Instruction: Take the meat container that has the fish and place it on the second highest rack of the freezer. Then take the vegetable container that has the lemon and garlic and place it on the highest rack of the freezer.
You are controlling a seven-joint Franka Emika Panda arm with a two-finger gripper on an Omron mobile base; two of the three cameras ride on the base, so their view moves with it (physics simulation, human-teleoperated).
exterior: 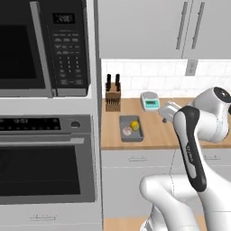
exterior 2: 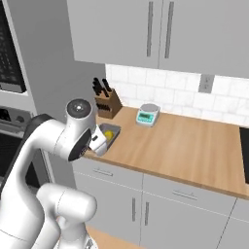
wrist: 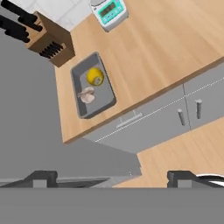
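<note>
At the bottom of the hand view the gripper (wrist: pixel 112 177) shows its jaws wide apart with nothing between them, high above the surface (wrist: pixel 166 48) and well apart from the vegetable container (wrist: pixel 92 85), the grey tray in the upper left centre of that view. The step in hand looks like the reach for this tray, which holds the lemon (wrist: pixel 95 76) and, just beside it, the garlic (wrist: pixel 87 95). A good grip would likely take one of the tray's long walls squarely, jaws clear of both items, and lift level so nothing rolls. The tray sits near the surface's front edge and close to the grey side panel of the oven column (exterior: pixel 47 153) on its left, so room is tight there. Further back, the knife block (wrist: pixel 49 40) stands near the tray's far end; the scale (wrist: pixel 109 12) lies beyond, with open surface to the right.
</note>
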